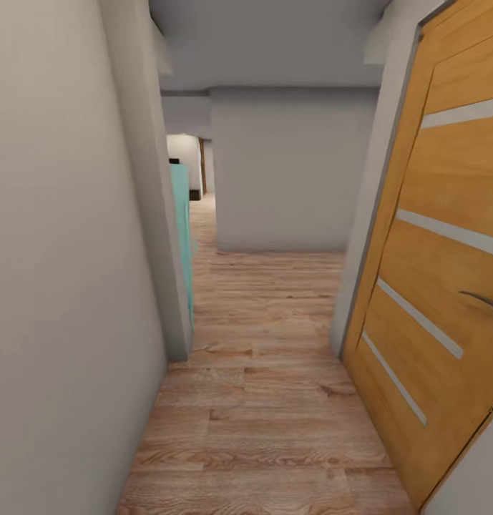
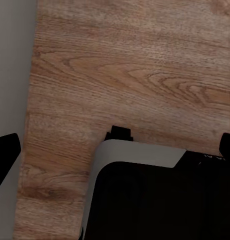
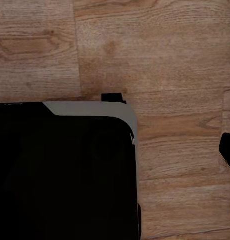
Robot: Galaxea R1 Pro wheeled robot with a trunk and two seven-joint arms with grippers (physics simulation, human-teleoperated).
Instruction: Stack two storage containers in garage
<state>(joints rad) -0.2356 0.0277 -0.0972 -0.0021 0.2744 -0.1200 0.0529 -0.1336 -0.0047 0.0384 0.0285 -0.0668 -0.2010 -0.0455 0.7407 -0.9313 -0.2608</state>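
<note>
The two storage containers are out of view, and so are the living room and the garage. I am in a narrow hallway with light wood plank flooring. My left gripper points down at the planks. Its two black fingertips sit far apart at the picture's edges, open with nothing between them. One black fingertip of my right gripper shows at the edge of the right wrist view, far out to the side, with nothing held; the other blends into my dark base.
A pale wall runs close on the left, ending at a corner beside a teal panel. An orange wooden door with a handle stands close on the right. A grey wall closes the hallway ahead, with a passage at its left. My black base lies below both wrists.
</note>
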